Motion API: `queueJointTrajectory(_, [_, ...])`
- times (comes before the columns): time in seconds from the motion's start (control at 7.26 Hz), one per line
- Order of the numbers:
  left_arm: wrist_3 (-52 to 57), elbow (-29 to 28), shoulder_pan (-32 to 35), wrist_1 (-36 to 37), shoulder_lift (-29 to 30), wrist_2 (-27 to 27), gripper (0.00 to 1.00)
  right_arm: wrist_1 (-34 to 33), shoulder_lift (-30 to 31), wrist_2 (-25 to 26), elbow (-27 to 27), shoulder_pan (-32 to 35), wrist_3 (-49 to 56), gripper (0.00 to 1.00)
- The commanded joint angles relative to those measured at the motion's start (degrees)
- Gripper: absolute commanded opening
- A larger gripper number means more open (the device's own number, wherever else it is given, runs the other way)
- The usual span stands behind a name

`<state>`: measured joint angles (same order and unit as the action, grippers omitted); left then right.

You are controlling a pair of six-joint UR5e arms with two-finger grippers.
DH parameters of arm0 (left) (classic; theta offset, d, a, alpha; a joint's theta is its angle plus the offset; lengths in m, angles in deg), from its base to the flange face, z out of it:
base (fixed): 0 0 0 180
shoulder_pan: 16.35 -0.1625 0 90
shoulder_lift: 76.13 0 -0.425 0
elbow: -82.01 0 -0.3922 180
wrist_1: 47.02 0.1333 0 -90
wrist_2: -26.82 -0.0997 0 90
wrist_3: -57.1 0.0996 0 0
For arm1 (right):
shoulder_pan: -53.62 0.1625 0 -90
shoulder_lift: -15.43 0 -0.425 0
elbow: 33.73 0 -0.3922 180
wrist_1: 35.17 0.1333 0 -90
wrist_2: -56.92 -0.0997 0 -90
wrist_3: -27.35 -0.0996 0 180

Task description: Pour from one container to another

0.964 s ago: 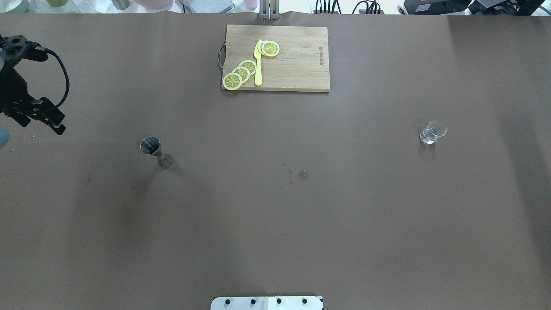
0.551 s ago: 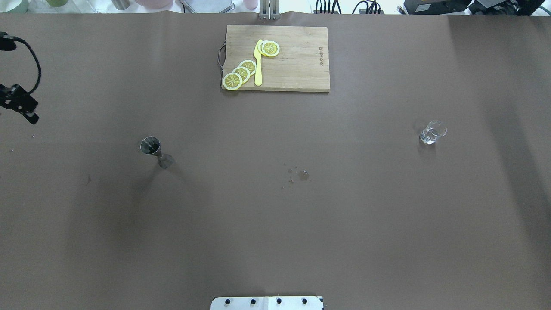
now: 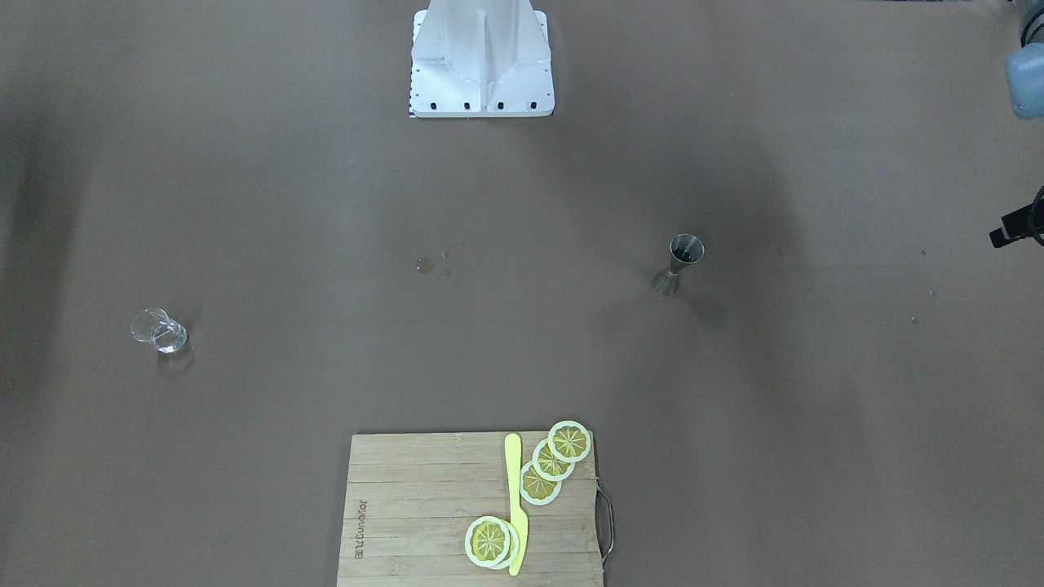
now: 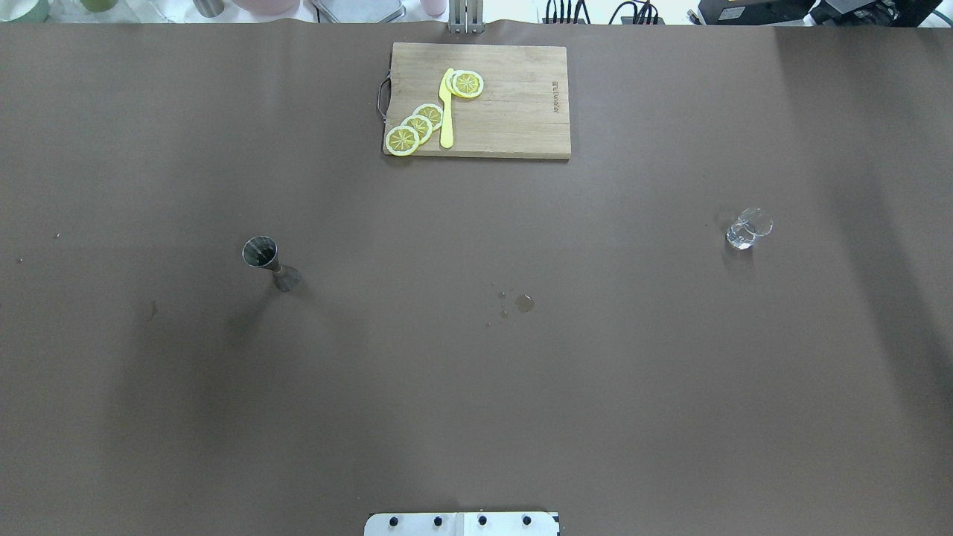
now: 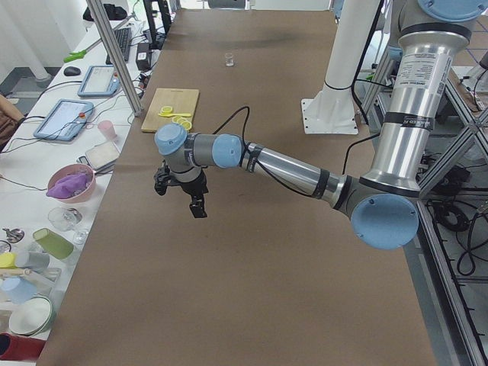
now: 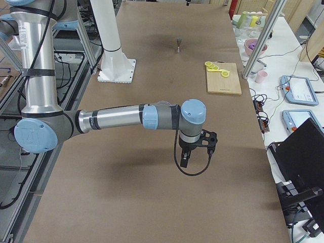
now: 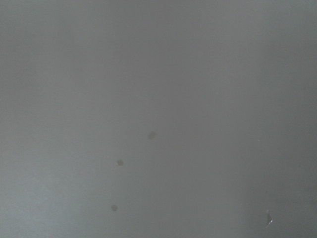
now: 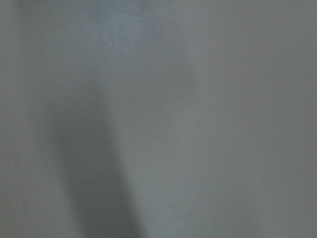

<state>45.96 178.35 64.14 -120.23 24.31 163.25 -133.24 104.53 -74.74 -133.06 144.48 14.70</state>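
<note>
While the steel jigger stands upright on the tabletop at left, droplets dot the middle and the clear glass cup sits well apart at right. The left claw and right claw hang over the tabletop's ends; both are open.

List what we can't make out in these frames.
- Cup fill level: clear glass, too small in every view.
- Jigger contents: the top bowl just reads dark, too small.
- Wrist views: blurred, neither cup nor jigger in frame.
</note>
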Motion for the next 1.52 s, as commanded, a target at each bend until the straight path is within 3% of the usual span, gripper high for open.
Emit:
queueJointTrajectory(0.0, [5.0, -10.2, 3.8, -9.0, 0.0, 0.3, 0.98, 0.0, 0.0, 0.1, -0.1, -0.1, -0.1, 1.00])
queueJointTrajectory(0.14, [6.0, -16.9, 5.6, -17.0, -0.2, 0.3, 0.98, 0.0, 0.0, 0.1, -0.1, -0.1, 0.0, 1.00])
queueJointTrajectory(0.41, [6.1, -18.0, 8.3, -19.5, -1.7, 0.6, 0.98, 0.2, 0.2, 0.0, -0.1, -0.1, 0.0, 1.00])
queueJointTrajectory(1.1, [6.0, -7.9, 8.5, -18.6, -7.1, 0.6, 0.98, 0.3, 0.4, -0.1, -0.1, -0.1, 0.4, 1.00])
queueJointTrajectory(1.38, [6.0, -7.6, 8.5, -18.5, -7.5, 3.9, 0.98, 1.6, 0.6, -0.7, -0.4, -0.1, 2.3, 1.00])
